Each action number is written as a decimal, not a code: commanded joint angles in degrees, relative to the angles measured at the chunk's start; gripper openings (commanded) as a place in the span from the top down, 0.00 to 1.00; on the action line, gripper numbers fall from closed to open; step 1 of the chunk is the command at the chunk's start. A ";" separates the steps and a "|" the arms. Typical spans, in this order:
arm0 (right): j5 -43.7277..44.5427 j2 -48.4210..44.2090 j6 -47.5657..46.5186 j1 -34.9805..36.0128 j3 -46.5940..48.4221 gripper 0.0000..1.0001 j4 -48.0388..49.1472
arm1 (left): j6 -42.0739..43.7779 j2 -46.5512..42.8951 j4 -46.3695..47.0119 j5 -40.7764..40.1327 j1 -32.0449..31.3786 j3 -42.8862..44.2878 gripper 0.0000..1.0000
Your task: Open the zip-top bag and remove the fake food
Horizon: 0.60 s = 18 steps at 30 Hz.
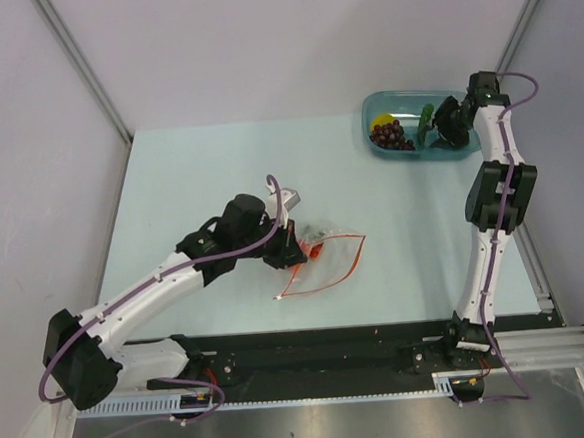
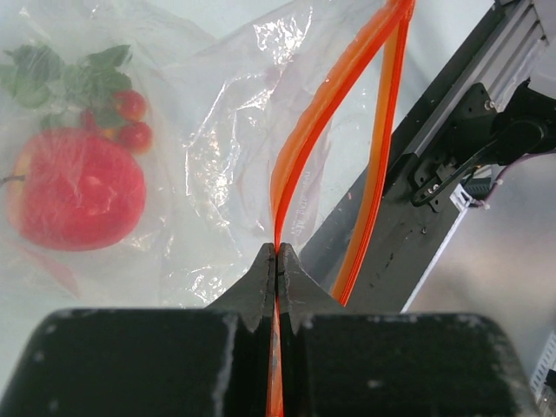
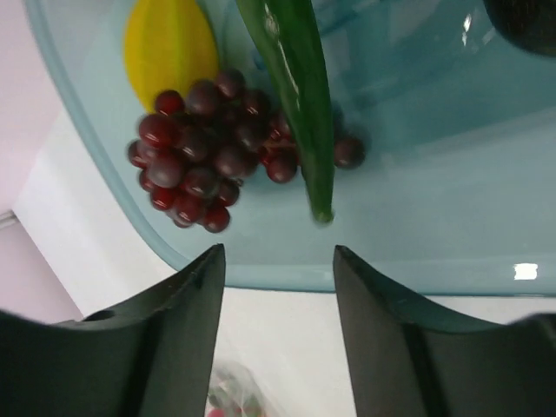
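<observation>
The clear zip-top bag [image 1: 327, 260] lies mid-table with its orange zipper mouth spread open. My left gripper [image 1: 292, 241] is shut on one orange zipper strip [image 2: 300, 165]. Inside the bag a red round fruit [image 2: 76, 187] and small red berries with green leaves [image 2: 95, 95] remain. My right gripper [image 1: 444, 126] is open and empty above the teal tray [image 1: 376, 103]. In the tray lie a purple grape bunch [image 3: 213, 148], a yellow lemon-like piece [image 3: 169, 42] and a slim green vegetable [image 3: 300, 87]. A dark round piece [image 3: 526, 22] shows at the corner.
The tray sits at the table's back right, near the wall. The black rail [image 1: 321, 349] with the arm bases runs along the near edge. The right arm [image 1: 497, 205] stands upright along the table's right side.
</observation>
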 commanded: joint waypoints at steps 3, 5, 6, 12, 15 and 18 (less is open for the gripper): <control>0.71 -5.07 -2.56 0.19 -2.81 0.39 -5.72 | -1.55 1.46 4.27 4.00 0.37 3.13 1.00; 0.71 -11.13 -3.27 1.24 -11.24 0.39 -4.93 | -2.69 2.25 5.25 4.53 0.37 3.13 1.00; 0.53 -13.24 -4.14 1.77 -14.14 0.39 -3.97 | -3.21 2.61 6.47 4.88 0.37 3.04 1.00; 0.45 -34.15 -7.58 7.65 -39.80 0.37 -1.15 | -7.69 4.89 10.61 5.93 0.37 3.30 1.00; 4.72 -43.92 -9.95 11.96 -47.19 0.37 -2.98 | -9.28 5.51 12.63 6.20 0.37 3.13 1.00; 7.99 -52.70 -10.48 18.90 -50.72 0.34 -5.62 | -10.16 6.21 13.86 6.46 0.37 3.21 1.00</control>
